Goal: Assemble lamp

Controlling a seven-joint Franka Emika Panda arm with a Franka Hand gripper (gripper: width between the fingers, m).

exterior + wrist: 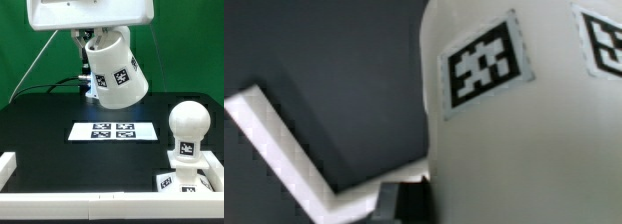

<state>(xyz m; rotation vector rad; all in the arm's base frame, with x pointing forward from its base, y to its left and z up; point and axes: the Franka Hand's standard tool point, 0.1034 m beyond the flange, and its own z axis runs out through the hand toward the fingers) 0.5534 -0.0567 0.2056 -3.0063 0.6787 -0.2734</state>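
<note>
We see the white tapered cup-like plastic shade (117, 68) held tilted in the air above the black table (50, 125), at the far centre. The gripper sits hidden behind the shade, so we cannot tell its finger spacing. The white rounded bulb (187, 130) stands upright on the flat square base (186, 181) at the near right. The marker board (113, 130) lies flat between them. In the wrist view the shade (518, 120) fills the right half of the frame.

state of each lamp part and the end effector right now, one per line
shade: lifted off the table, tilted, carried by the arm
bulb: upright, standing on the base
base: flat on the table, bulb on it
end effector: against the shade, jaw opening not visible
marker board: flat on the table
</note>
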